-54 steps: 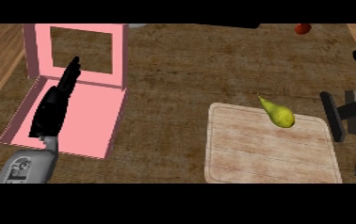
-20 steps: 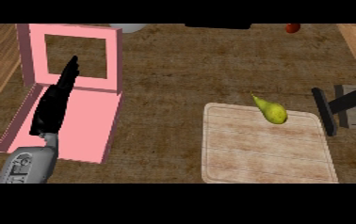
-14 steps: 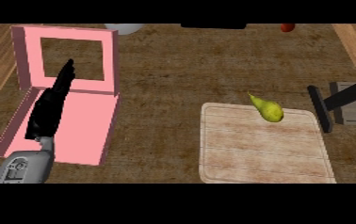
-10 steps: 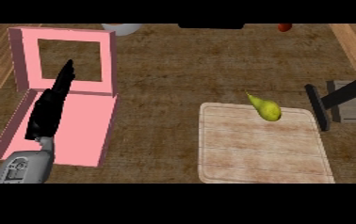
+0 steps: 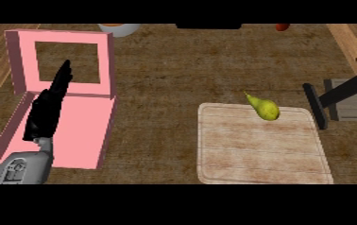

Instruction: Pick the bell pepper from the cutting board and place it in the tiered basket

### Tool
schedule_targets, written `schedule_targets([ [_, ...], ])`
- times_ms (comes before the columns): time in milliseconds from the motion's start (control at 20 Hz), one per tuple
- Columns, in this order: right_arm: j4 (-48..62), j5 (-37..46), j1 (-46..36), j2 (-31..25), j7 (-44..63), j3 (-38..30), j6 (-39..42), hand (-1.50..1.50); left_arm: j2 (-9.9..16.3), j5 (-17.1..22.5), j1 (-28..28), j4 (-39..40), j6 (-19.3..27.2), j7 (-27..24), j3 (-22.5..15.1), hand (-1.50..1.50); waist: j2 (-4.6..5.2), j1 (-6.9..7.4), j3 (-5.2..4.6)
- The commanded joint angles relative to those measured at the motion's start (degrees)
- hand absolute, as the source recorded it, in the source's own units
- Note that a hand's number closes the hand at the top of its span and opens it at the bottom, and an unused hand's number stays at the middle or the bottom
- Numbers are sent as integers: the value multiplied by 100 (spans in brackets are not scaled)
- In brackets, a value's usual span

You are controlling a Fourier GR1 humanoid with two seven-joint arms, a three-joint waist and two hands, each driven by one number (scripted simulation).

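The brown wood-grain desk [image 5: 174, 63] fills the head view, and the cutting board serves as the landmark. Far to the left of the cutting board stands the pink tiered basket [image 5: 70, 125], its upper frame open in the middle and its flat lower tray lying toward the near edge. The pale wooden cutting board [image 5: 261, 148] lies on the desk with rounded corners. Over the basket's tray, well left of the board, the left robot hand [image 5: 49, 110] shows black on a grey forearm, fingers straight and close together, pointing away toward the frame, holding nothing. Just right of the board's far right corner a black bar and a grey block [image 5: 335, 99] enter from the right edge; whether this is the right robot hand cannot be told. On the board, at its far edge right of the middle, rests the yellow-green bell pepper [image 5: 265, 108], pear-like in shape with its thin tip pointing up-left. Far beyond the board lie a white bowl [image 5: 118, 28], a black object [image 5: 209, 26] and a small red object [image 5: 282, 27].
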Motion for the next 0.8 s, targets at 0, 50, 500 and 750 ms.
schedule_targets([
  [0,-357,-146,469,179,603,-137,-895,-150,-27,-49,127,-108,-49,67,-85,0,-2,-8,2],
  [50,-593,-76,170,407,817,-11,-892,-150,4,-8,19,201,-26,-157,54,0,1,-18,-7],
  [500,-1692,346,299,177,393,442,-1139,-150,151,41,43,86,-145,-104,187,0,-16,-47,-8],
  [750,-2505,915,-124,642,1138,736,-364,-150,3,-1,326,-66,-108,-248,71,0,-49,-18,-16],
])
